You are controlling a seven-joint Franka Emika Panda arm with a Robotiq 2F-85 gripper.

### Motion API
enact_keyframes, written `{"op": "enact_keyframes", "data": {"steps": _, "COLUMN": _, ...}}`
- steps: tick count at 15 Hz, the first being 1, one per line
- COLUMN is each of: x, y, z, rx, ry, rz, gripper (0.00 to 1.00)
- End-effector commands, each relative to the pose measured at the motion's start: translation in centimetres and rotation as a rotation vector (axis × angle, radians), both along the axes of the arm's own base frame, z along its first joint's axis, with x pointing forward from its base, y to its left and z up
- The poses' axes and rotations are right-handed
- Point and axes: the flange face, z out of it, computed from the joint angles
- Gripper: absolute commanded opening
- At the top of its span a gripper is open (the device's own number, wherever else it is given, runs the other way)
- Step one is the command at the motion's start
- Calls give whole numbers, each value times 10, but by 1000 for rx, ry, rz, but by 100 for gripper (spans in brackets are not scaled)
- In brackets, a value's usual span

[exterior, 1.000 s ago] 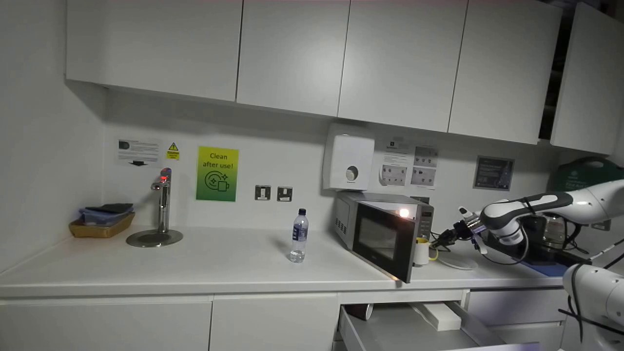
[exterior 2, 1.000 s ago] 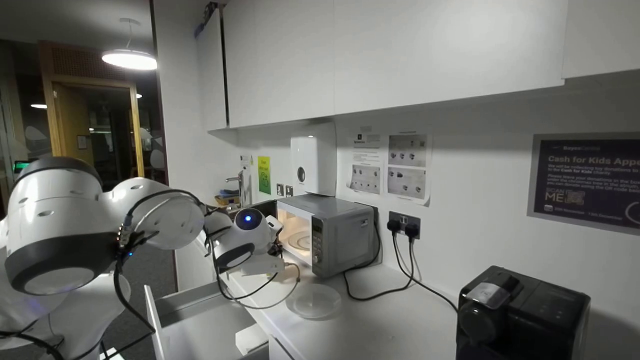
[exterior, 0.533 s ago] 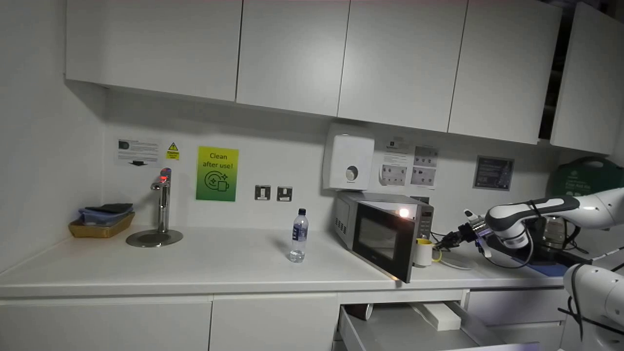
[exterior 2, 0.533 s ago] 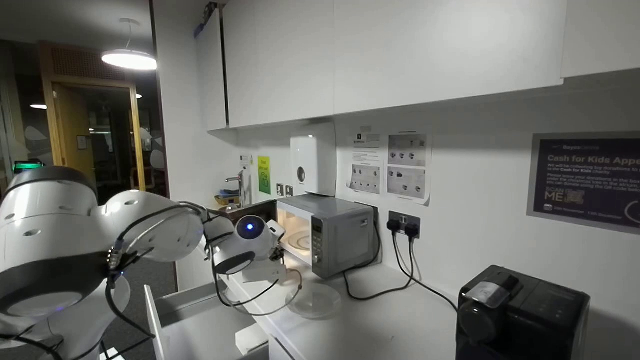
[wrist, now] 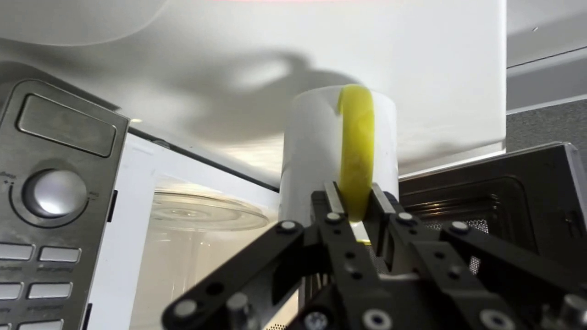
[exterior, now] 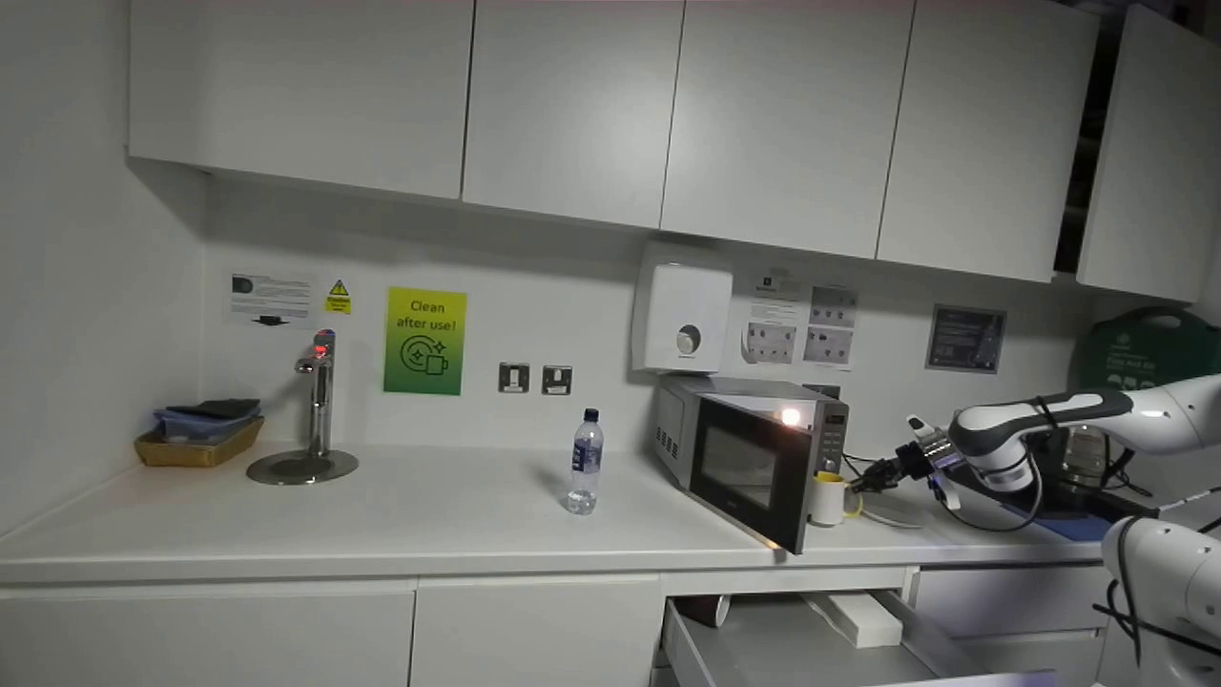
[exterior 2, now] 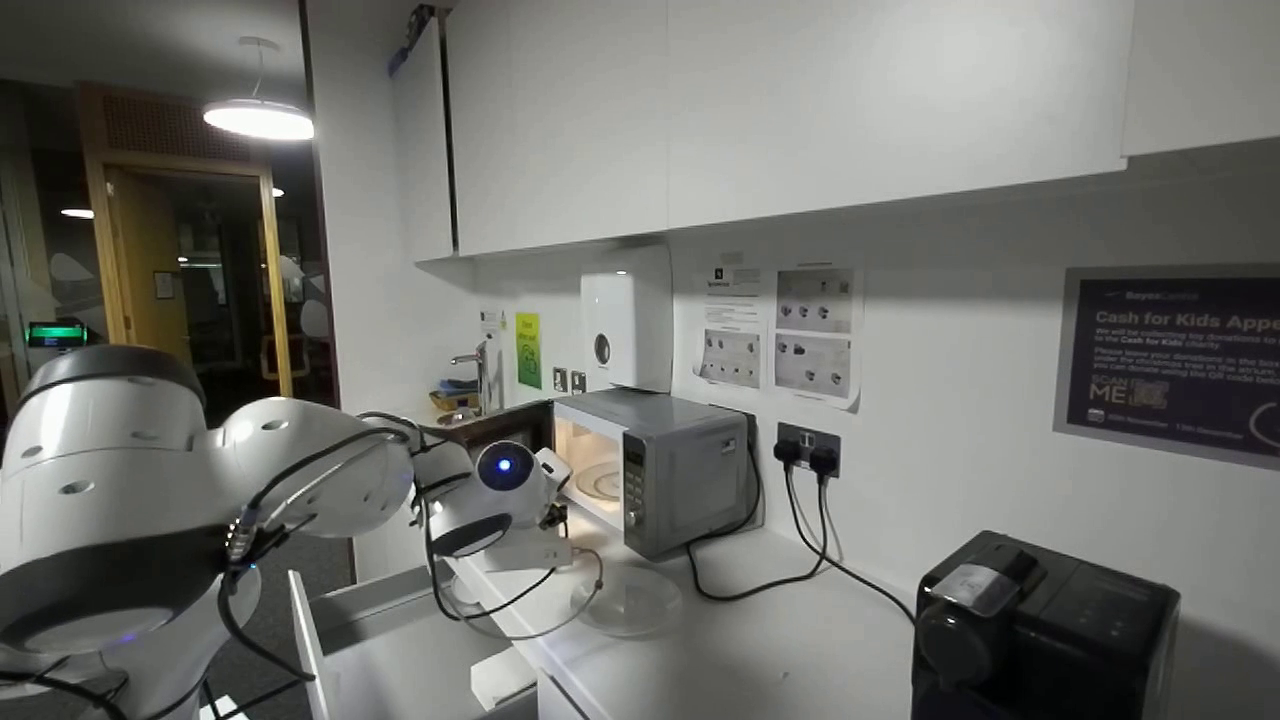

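Note:
A white mug (exterior: 826, 501) with a yellow handle (wrist: 357, 137) and yellow inside is upright beside the free edge of the swung-out microwave door (exterior: 749, 468). My gripper (wrist: 358, 198) is shut on the handle, one finger pad on either side of it. In the wrist view the white mug body (wrist: 312, 137) stands just beyond the fingers, with its shadow on the counter. Whether its base touches the counter I cannot tell. The lit microwave (exterior 2: 690, 480) shows a glass turntable (wrist: 206, 211) inside. In an exterior view the wrist (exterior 2: 490, 500) hides the mug.
A round clear plate (exterior 2: 627, 603) lies on the counter near the microwave. Below the counter edge a drawer (exterior: 792, 654) is pulled out, with a white box (exterior: 863, 620) in it. Farther along stands a water bottle (exterior: 586, 468). A black coffee machine (exterior 2: 1040, 630) and power cables are near.
Over the last second the arm has sunk a little, and the mug has come down slightly with the gripper. The grip on the handle looks the same.

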Motion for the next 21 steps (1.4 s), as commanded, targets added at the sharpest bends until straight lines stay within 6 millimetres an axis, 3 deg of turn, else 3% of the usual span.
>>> {"op": "enact_keyframes", "data": {"steps": 1, "x": 9, "y": 1, "z": 1, "rx": 31, "ry": -27, "rz": 41, "gripper": 4}}
{"op": "enact_keyframes", "data": {"steps": 21, "x": 23, "y": 12, "z": -20, "rx": 33, "ry": 1, "rz": 71, "gripper": 4}}
